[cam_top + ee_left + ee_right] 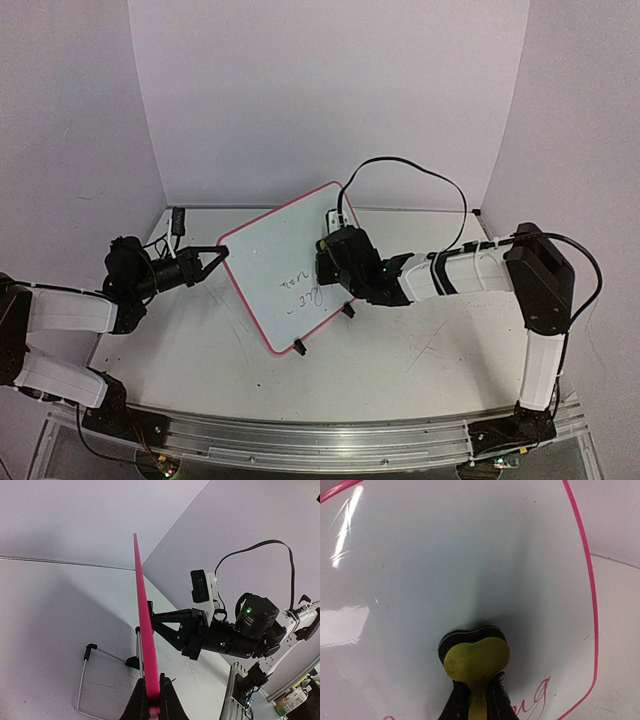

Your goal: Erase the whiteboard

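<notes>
Right gripper [477,692] pinches a yellow eraser [477,661] flat against the board [445,565]; left gripper [152,700] clamps the board's pink edge.

Heart-shaped yellow eraser [477,661] clamped in right tool [476,689], pressed on whiteboard [470,555] (pink frame); reddish writing [536,700] just beside.

One whiteboard [270,262], standing on two black feet [299,347] at its near edge. One yellow eraser [476,659]. Two robot arms, so one left gripper [221,253] and one right gripper [477,689]. One table [430,350].
</notes>
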{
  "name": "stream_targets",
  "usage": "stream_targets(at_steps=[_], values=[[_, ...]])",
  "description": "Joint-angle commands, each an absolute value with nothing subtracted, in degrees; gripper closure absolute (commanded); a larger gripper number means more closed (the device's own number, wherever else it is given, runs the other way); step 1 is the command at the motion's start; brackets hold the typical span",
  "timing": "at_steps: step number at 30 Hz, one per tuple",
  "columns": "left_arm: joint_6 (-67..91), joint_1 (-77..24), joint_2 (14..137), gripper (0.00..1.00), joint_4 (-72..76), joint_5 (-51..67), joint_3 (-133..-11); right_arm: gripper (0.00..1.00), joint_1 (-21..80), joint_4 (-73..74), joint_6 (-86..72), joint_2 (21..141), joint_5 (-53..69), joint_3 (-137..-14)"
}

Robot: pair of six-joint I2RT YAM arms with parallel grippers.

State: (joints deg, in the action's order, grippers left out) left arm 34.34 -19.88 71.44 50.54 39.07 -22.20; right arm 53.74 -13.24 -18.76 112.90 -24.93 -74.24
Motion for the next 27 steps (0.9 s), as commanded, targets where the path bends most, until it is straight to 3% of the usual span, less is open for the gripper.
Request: stream_targets(at_steps=[1, 15, 27], values=[[30.4, -21.56, 71.35, 1.0, 52.32, 48.67, -23.26, 1.0, 54.73, -13.95, -18.26, 112.53, -23.15, -73.37], [30.41, -21.53, 71.5, 1.0, 52.34, 48.54, -23.26, 1.0, 67.96, -22.91, -16.69, 114.59, -22.64, -72.62], [30.41, -21.54, 71.01, 1.0, 52.31, 48.59, -23.1, 1.0, 61.95, -19.37, -22.51, 112.2, -30.17, -68.39]])
